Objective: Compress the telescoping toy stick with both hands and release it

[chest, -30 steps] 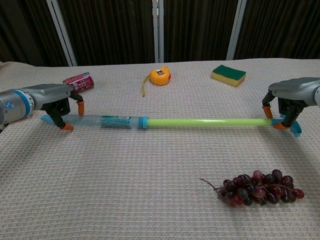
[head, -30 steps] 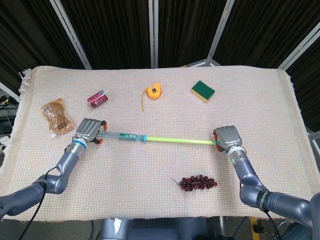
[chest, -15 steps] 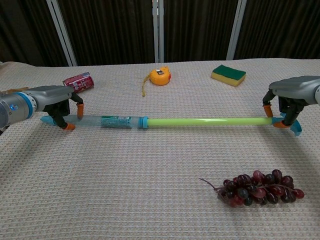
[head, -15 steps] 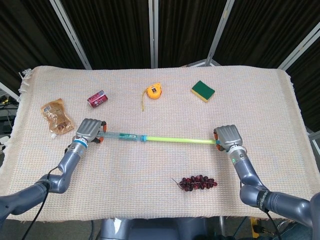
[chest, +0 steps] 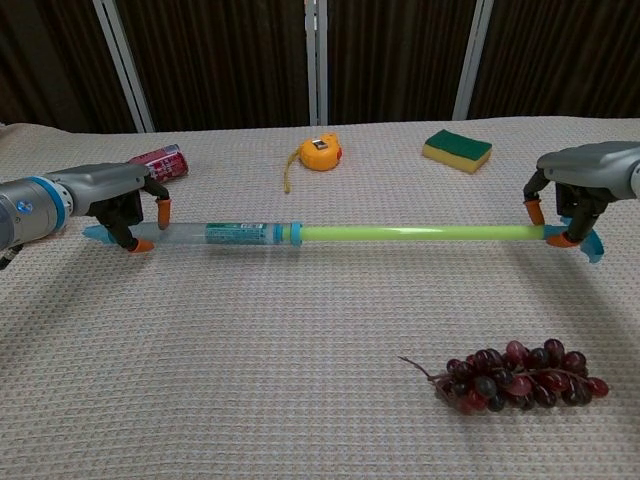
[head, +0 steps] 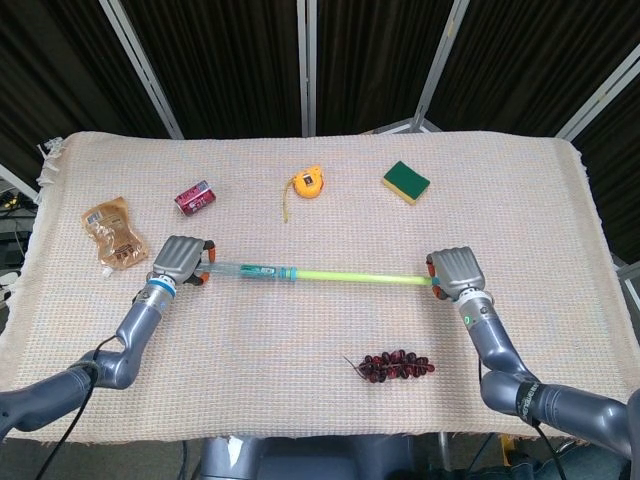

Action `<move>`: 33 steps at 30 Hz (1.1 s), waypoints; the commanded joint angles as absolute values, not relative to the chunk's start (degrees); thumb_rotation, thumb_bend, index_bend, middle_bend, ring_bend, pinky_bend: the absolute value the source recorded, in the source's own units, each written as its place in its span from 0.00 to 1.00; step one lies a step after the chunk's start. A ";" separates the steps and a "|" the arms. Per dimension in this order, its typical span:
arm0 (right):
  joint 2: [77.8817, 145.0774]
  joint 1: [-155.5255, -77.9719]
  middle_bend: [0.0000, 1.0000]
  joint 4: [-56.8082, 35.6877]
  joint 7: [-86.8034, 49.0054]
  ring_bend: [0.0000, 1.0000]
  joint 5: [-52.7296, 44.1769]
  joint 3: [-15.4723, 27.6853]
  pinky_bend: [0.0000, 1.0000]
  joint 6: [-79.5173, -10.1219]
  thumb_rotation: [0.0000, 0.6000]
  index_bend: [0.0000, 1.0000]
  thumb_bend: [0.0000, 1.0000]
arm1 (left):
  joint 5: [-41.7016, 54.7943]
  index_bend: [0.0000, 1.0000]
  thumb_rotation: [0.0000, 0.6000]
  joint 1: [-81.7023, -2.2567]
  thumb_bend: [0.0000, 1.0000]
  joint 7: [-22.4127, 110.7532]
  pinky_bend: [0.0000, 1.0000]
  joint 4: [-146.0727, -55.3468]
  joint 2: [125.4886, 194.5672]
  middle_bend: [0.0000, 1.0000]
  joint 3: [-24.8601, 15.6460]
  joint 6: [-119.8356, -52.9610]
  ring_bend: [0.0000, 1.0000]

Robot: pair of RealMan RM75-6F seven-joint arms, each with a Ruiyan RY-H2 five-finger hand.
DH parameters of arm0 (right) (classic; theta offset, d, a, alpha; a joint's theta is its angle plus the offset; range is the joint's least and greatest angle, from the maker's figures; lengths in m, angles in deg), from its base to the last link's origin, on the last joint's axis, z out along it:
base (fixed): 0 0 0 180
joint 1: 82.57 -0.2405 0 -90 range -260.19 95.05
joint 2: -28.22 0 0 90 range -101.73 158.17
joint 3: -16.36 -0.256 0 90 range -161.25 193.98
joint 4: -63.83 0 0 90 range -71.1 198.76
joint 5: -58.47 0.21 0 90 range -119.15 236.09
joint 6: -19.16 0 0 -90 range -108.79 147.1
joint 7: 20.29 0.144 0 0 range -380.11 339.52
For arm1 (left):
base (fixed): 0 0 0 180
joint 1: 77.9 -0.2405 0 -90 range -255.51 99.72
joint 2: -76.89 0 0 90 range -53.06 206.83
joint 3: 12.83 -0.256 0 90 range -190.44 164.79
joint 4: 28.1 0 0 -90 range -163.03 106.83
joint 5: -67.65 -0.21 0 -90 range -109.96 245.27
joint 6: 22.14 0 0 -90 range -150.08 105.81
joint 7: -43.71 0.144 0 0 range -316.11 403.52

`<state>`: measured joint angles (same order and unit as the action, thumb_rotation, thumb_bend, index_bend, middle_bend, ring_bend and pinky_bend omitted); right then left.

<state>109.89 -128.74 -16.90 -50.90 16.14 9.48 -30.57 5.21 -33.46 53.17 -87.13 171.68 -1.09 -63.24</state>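
Clutter around: one dark red grape bunch [chest: 515, 376] lower right; upper frame, one yellow-green sponge [chest: 457, 150], one orange tape measure [chest: 321, 153], one red can [chest: 160, 161], one brown pouch [head: 113, 232]. My left hand [chest: 122, 205] and right hand [chest: 571, 198] each pinch an end of the one clear-blue-and-green telescoping plastic stick [chest: 330, 233].

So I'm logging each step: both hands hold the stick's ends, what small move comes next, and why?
Probably push the two hands toward each other along the stick. The left hand grips the clear tube end, the right hand grips the green rod's tip, and most of the rod is not yet pushed into the tube.
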 commanded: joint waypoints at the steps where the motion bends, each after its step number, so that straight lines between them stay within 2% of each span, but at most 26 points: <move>1: 109.64 -129.48 1.00 -18.19 -50.88 1.00 15.81 8.49 1.00 -31.04 1.00 0.67 0.43 | 6.75 0.82 1.00 -32.62 0.41 54.08 1.00 -89.80 170.99 0.93 0.25 -63.73 0.88; 12: 110.84 -132.71 1.00 -21.04 -54.12 1.00 18.41 6.90 1.00 -32.04 1.00 0.67 0.43 | 11.92 0.83 1.00 -29.29 0.41 60.54 1.00 -95.23 172.00 0.93 1.80 -65.24 0.88; 33: 114.89 -136.20 1.00 -22.45 -56.47 1.00 20.66 6.17 1.00 -34.17 1.00 0.67 0.43 | 14.57 0.83 1.00 -25.86 0.41 63.24 1.00 -97.80 175.37 0.93 1.86 -67.42 0.88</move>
<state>114.88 -136.19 -22.46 -56.47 20.66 6.17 -34.16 14.55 -25.88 63.24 -97.81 175.36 1.88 -67.41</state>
